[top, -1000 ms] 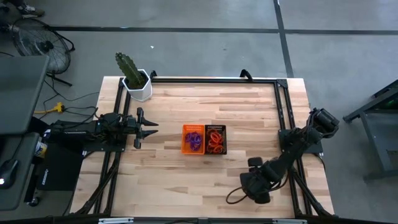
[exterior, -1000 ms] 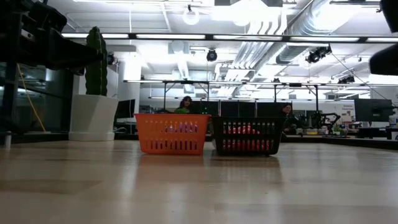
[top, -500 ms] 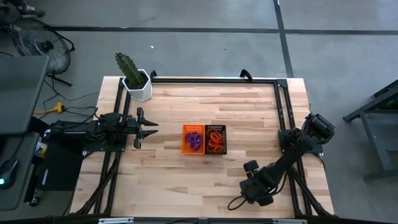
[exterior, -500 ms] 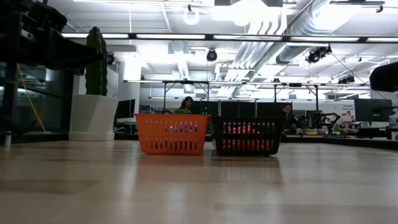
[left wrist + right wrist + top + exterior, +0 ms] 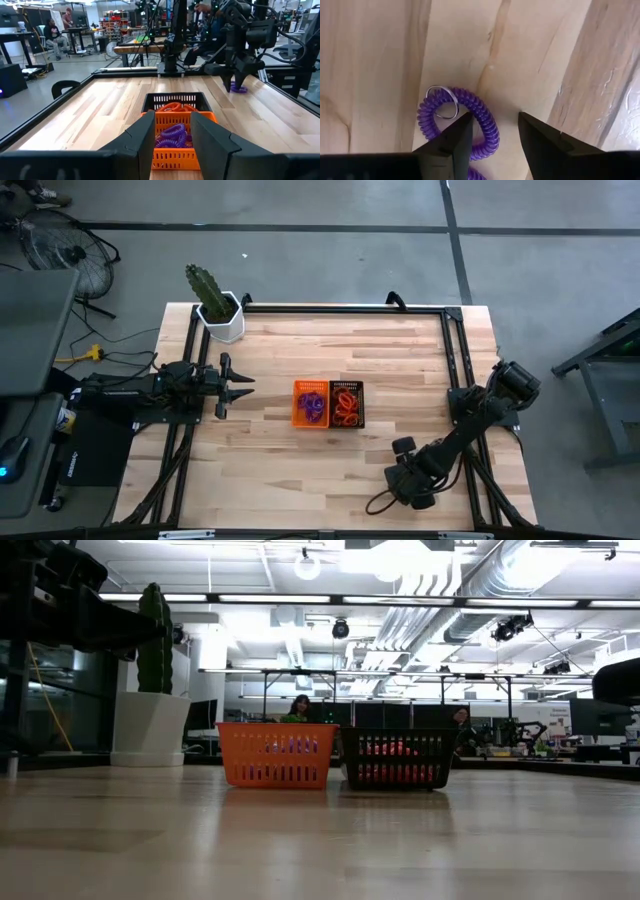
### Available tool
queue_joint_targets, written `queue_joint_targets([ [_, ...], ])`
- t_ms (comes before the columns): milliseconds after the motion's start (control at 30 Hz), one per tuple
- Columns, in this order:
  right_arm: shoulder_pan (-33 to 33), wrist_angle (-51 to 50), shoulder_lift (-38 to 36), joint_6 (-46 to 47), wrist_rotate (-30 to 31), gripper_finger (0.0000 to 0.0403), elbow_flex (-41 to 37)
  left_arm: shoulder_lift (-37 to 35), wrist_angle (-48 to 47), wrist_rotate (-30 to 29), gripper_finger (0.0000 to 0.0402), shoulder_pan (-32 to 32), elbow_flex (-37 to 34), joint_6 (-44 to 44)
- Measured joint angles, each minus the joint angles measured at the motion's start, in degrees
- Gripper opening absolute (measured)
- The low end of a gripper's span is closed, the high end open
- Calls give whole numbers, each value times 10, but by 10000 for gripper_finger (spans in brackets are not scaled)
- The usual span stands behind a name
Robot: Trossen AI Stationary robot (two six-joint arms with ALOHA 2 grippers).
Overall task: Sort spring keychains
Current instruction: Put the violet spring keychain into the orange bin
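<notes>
A purple spring keychain [image 5: 462,120] is lying on the table [image 5: 400,350], lower right of the high view, being straddled by the right gripper [image 5: 495,131], its fingers spread apart.

Wood-plank table [image 5: 300,460] under me. On it: orange bin [image 5: 309,403] touching black bin [image 5: 347,404] mid-table, white cactus pot [image 5: 224,320] at far-left corner, one purple spring keychain [image 5: 465,122] near right front.

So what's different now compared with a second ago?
Only the right arm shifted slightly near the table's front edge; its right gripper hangs open over a purple keychain lying on the wood. The left gripper, orange bin and black bin stayed put.
</notes>
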Motion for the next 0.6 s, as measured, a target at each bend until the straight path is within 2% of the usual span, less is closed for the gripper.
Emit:
queue_joint_targets([
  [333,-1,3,1,30,-1,81,-1,0,0,0,122,0,0,0],
  [600,-13,4,0,58,-7,37,6,0,0,0,122,0,0,0],
])
